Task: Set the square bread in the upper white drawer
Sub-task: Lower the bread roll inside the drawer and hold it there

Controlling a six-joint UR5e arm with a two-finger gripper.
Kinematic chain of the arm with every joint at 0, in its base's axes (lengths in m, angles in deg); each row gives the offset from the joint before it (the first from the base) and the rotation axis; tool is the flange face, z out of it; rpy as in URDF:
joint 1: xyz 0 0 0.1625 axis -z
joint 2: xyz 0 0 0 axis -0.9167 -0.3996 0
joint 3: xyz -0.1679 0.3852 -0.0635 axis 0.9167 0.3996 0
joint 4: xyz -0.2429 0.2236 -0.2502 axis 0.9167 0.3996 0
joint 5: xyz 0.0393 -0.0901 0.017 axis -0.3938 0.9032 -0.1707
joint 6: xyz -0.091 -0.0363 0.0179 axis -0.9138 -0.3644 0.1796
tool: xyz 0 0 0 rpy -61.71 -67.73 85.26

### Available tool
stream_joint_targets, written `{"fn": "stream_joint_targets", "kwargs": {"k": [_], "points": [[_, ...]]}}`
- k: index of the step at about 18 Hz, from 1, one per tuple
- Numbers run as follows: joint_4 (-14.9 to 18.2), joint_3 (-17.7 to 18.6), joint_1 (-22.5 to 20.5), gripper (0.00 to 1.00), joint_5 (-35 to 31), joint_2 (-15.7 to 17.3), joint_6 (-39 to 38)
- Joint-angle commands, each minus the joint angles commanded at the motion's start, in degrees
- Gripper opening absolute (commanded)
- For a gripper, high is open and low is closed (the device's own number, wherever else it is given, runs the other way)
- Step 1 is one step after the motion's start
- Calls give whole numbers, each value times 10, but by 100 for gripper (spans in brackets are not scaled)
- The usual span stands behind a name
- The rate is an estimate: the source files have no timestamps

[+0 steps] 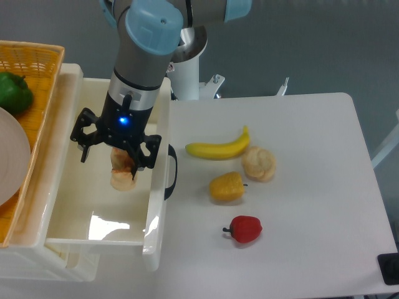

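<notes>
The upper white drawer point(156, 212) stands pulled open at the left, with a curved black handle point(171, 171) on its front wall. My gripper point(122, 163) hangs over the inside of the drawer, pointing down. It is shut on the square bread point(122, 171), a pale tan slab with orange-brown edges. The bread hangs below the fingers, above the drawer floor. Part of the bread is hidden by the gripper body.
A woven yellow basket point(37, 56) with a green pepper point(14, 92) and a white plate point(9, 156) sits at the far left. On the table lie a banana point(218, 148), a round bun point(259, 163), a yellow-orange pepper point(227, 187) and a red pepper point(245, 228).
</notes>
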Motion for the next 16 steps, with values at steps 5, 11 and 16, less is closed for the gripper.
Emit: {"fn": "stream_joint_targets", "kwargs": {"k": [5,11,16], "points": [[-1,0,-1,100,-11,0,0],[0,0,-3,100,-17,0,0],[0,1,-9,100,-17,0,0]]}}
